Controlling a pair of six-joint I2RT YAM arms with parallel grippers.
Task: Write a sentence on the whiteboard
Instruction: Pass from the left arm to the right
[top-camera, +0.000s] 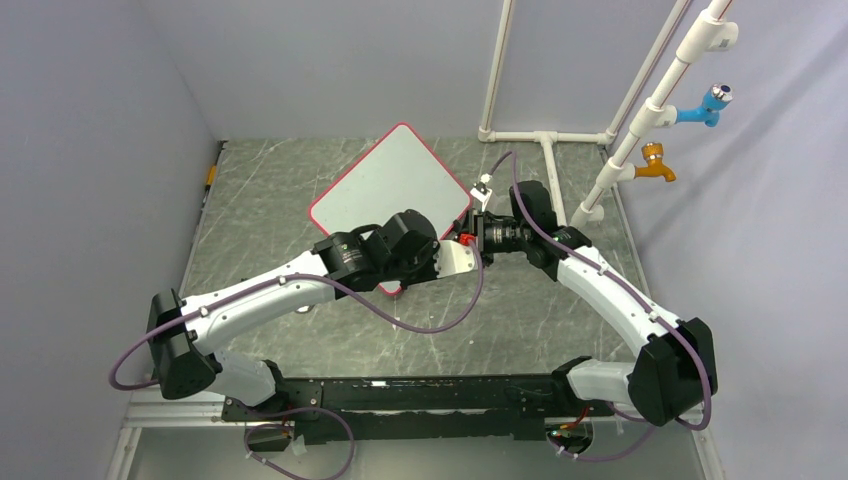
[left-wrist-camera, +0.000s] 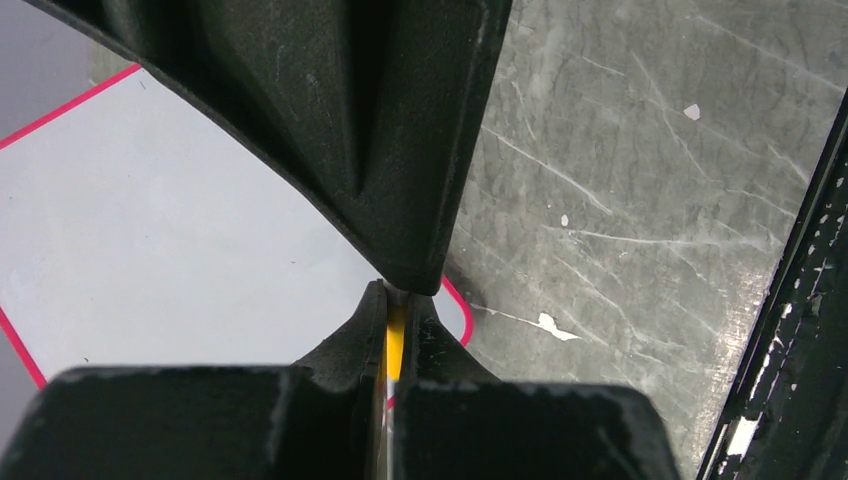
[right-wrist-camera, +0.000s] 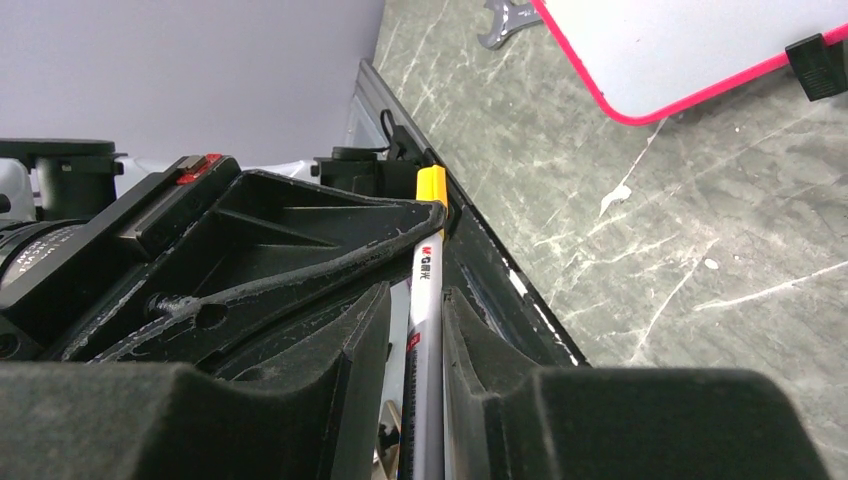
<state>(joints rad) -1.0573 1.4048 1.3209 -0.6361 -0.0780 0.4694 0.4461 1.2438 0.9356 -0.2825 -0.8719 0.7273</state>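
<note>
The whiteboard (top-camera: 395, 175) lies turned like a diamond at the table's back middle, with a red frame; it also shows in the left wrist view (left-wrist-camera: 150, 220) and the right wrist view (right-wrist-camera: 680, 40). Its visible face is blank, and no sentence shows. My two grippers meet over its near right corner. My left gripper (left-wrist-camera: 397, 300) is shut on the yellow end (left-wrist-camera: 396, 335) of a marker. My right gripper (right-wrist-camera: 415, 295) is partly open around the same marker's white barrel (right-wrist-camera: 428, 300). In the top view the marker is hidden between the left gripper (top-camera: 460, 256) and the right gripper (top-camera: 472, 238).
A white pipe frame (top-camera: 545, 135) stands at the back right with a blue tap (top-camera: 712, 100) and an orange tap (top-camera: 655, 160). A black rail (top-camera: 420, 395) runs along the near edge. Grey walls close in left and back. The board's black foot (right-wrist-camera: 815, 65) rests on the table.
</note>
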